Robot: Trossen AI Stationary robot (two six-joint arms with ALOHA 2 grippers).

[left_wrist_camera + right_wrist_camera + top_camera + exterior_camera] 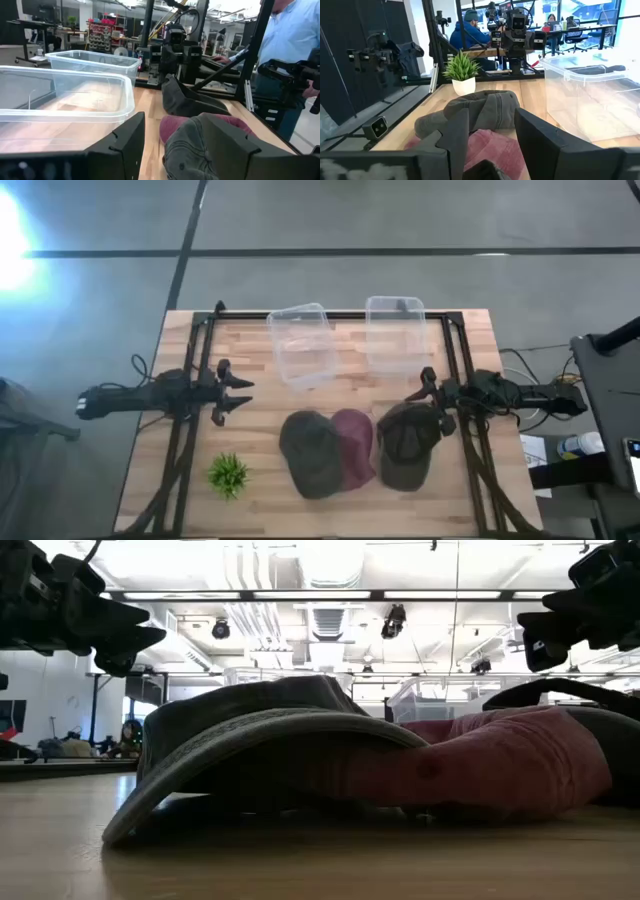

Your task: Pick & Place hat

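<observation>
Since three caps lie overlapped on tabletop (470, 340) below two clear bins (305, 345), I hold right gripper (428, 395) part open above dark olive cap (405, 445); left gripper (238, 395) waits part open, well apart.

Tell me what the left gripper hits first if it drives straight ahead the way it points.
Likely the grey-green cap, though the left gripper, open, may pass above it.
</observation>
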